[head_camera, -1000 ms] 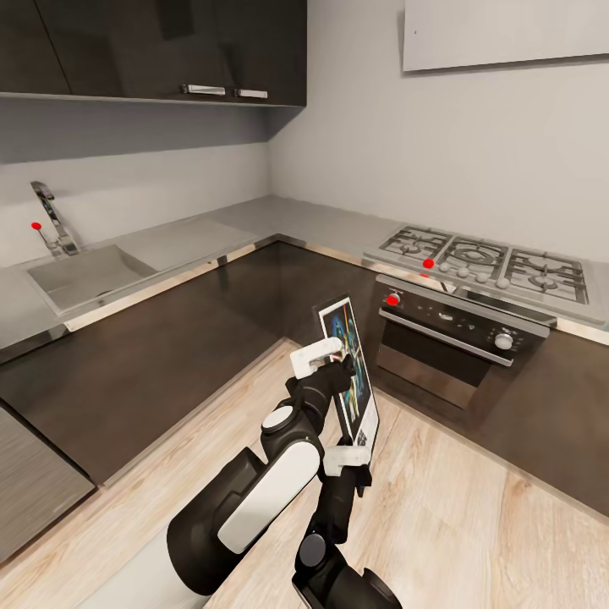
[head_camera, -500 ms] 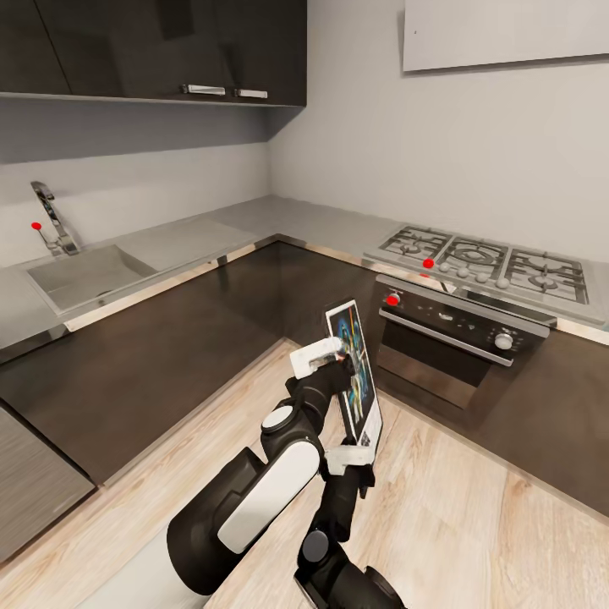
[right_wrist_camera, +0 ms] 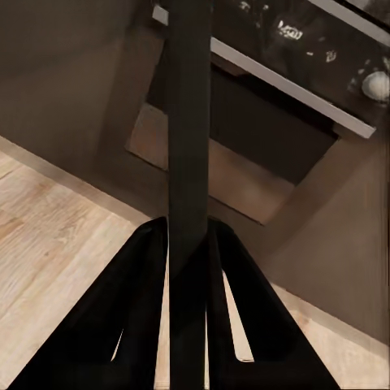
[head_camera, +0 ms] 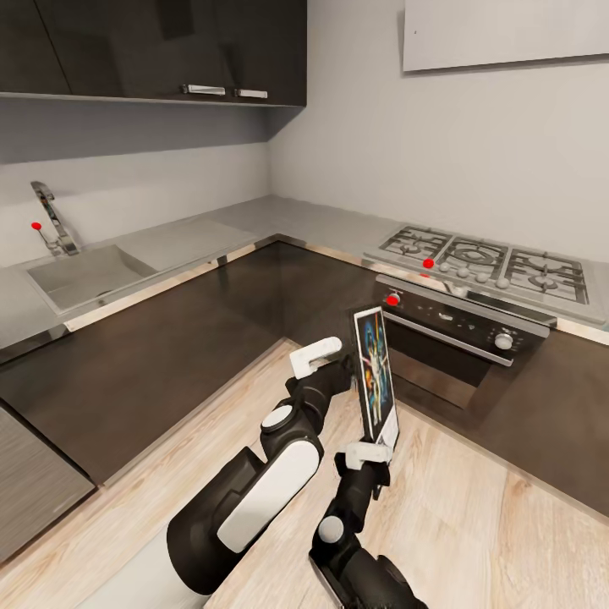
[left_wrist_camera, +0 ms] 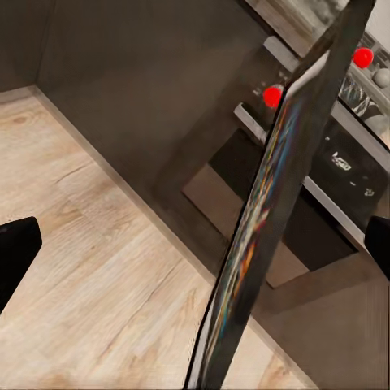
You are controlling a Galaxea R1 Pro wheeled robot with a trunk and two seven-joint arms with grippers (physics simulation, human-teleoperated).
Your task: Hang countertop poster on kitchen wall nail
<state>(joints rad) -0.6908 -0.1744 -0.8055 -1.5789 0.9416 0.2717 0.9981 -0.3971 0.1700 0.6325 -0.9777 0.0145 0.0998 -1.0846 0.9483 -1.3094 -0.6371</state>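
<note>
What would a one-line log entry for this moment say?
right hand: shut on poster | left hand: open, beside poster | poster: upright, before oven

**Finishes in the kitchen corner**

The kitchen countertop (head_camera: 279, 216) looks like pale, matt metal with a polished edge. The cabinet fronts (head_camera: 169, 338) beneath are dark, smooth and faintly glossy. The floor (head_camera: 474, 516) is light wood plank with visible grain. The oven (head_camera: 457, 338) shows glossy black glass and brushed-metal trim. The poster (head_camera: 375, 372) carries a smooth printed face in a thin black frame.
</note>
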